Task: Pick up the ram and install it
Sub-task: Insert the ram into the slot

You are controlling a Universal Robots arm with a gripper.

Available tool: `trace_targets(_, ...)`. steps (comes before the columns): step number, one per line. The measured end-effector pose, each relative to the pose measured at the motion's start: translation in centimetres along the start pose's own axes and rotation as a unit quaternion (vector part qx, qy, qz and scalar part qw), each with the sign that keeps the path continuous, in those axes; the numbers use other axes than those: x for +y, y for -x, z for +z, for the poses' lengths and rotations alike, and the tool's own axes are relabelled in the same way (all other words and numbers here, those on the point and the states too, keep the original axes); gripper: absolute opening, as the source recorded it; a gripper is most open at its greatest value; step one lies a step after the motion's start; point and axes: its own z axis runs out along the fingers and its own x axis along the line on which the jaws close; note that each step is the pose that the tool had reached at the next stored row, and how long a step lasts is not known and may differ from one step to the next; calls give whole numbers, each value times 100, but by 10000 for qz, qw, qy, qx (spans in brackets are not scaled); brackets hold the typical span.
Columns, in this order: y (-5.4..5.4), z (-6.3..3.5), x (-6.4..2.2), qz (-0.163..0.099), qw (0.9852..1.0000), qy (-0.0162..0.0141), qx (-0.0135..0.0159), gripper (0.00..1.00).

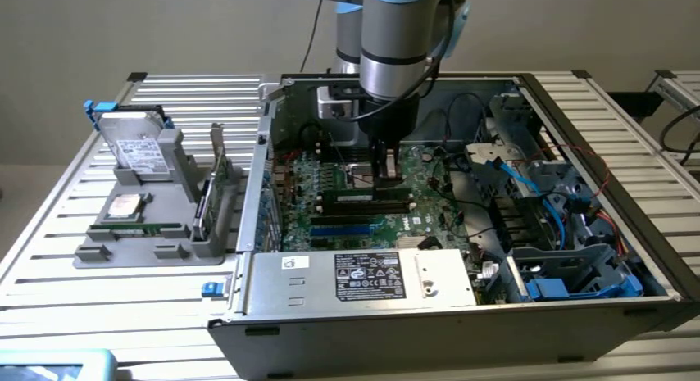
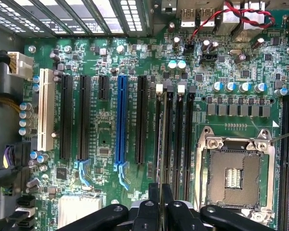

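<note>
The ram (image 1: 347, 192), a long green stick with dark chips, lies level over the black memory slots (image 1: 370, 204) in the middle of the motherboard (image 1: 306, 217). My gripper (image 1: 383, 183) reaches straight down into the open computer case (image 1: 438, 332) and is shut on the ram's middle. Whether the stick sits in a slot or just above it I cannot tell. In the wrist view my gripper (image 2: 160, 204) has its black fingers (image 2: 153, 207) nearly together above the row of memory slots (image 2: 174, 139), beside the CPU socket (image 2: 233, 175).
A grey holder (image 1: 131, 254) at the exterior view's left carries a hard drive (image 1: 137, 145), a chip, an upright expansion card (image 1: 216, 180) and another green stick (image 1: 137, 229). Blue and black cables (image 1: 536, 192) and drive cages crowd the case at the exterior view's right. The power supply (image 1: 361, 276) sits along the front.
</note>
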Motion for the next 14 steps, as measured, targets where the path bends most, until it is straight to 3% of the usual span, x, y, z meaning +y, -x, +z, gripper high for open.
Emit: trace_targets(14, 14, 41, -3, -4, 10000, 0, 0, 14)
